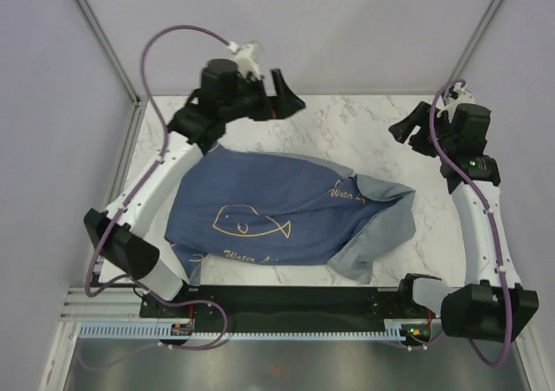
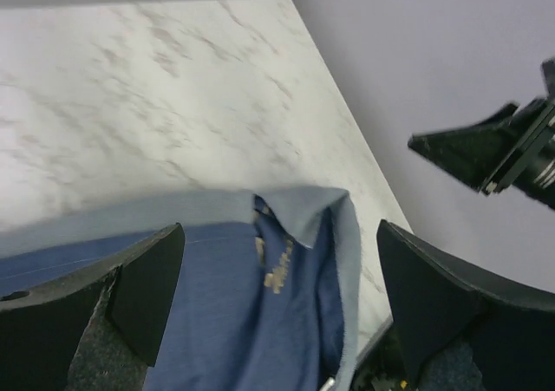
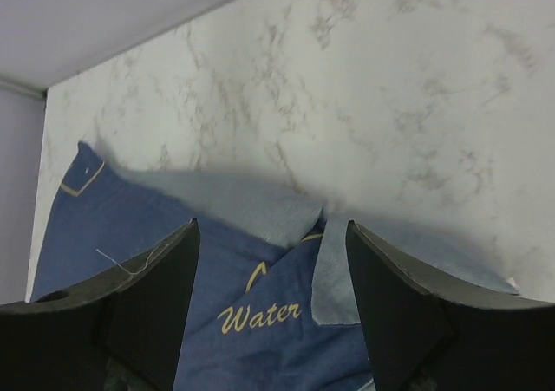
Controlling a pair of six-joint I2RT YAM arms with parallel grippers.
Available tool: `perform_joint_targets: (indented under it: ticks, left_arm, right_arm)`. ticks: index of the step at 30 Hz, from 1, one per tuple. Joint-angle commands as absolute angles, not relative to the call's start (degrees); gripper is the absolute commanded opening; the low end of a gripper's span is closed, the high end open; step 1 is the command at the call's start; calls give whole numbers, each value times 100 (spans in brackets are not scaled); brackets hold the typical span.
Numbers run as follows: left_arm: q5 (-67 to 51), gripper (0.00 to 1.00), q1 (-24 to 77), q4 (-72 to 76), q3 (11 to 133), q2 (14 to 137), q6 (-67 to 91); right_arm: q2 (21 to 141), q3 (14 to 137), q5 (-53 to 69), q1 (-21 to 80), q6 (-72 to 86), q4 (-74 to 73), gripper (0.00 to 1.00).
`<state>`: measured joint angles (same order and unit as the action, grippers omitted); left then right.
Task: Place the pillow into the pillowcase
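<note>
Two grippers hang above the table with their fingers spread wide, and neither holds anything. You see the pillowcase (image 1: pixel 260 209) lying flat on the marble tabletop (image 1: pixel 364 131), its long axis running left to right across your top view. The right end dips slightly toward the arm bases.

Its mouth points right. There the lighter grey-blue lining (image 1: pixel 390 213) is turned outward in a loose fold, while the closed short edge sits at the left. The yellow fish outline (image 1: pixel 250 222) faces left, with its tail toward the mouth. "Water" lettering (image 1: pixel 345 192) shows near the mouth, and a second line of it runs along the near edge. The cloth lies flat over the middle of the pillowcase, and nothing is seen filling it.

The left gripper (image 1: pixel 286 96) is raised beyond the far edge of the pillowcase, near the middle of its length, and clear of the cloth. In its wrist view the left gripper (image 2: pixel 279 235) frames the pillowcase (image 2: pixel 234 304) and bare marble (image 2: pixel 130 87).

The right gripper (image 1: pixel 412 135) hovers beyond the mouth end of the pillowcase, off its far right corner, and is also apart from the cloth. Its own camera shows the right gripper (image 3: pixel 270 231) over the pillowcase (image 3: pixel 130 222), with the word "Water" (image 3: pixel 258 315) readable and the tabletop (image 3: pixel 390 79) behind.
</note>
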<state>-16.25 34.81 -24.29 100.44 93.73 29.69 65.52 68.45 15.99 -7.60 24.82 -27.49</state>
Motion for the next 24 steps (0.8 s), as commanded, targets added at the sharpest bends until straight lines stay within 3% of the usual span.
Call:
perform_joint_targets:
  ticks: [1, 6, 10, 17, 18, 21, 23, 24]
  left_arm:
    - [-2212, 100, 2388, -3436, 9292, 8721, 3048]
    - [-2330, 100, 1171, -3445, 8431, 8473, 3067]
    - [-1847, 99, 897, -3437, 8086, 8551, 3024]
    - [-1512, 98, 712, -3252, 7262, 8684, 3111]
    - [-1294, 99, 668, -2495, 7147, 8614, 3485]
    - [-1073, 100, 589, -2198, 6891, 8456, 3585]
    - [-967, 100, 510, -2110, 6795, 8385, 3630]
    - [-941, 100, 484, -2040, 6768, 8306, 3639]
  right_arm:
    - [6925, 6504, 2892, -337, 2418, -2074, 76]
    - [7628, 6214, 2909, 535, 2356, -1723, 73]
    - [8164, 6310, 2953, 896, 2101, -1591, 69]
    - [9025, 6451, 2681, 1186, 1600, -1608, 76]
    - [9113, 6503, 2655, 1282, 1530, -1617, 77]
    - [9360, 6548, 2452, 1397, 1363, -1635, 77]
    - [9491, 6548, 2461, 1459, 1327, -1644, 75]
    - [9501, 6548, 2478, 1459, 1318, -1644, 63]
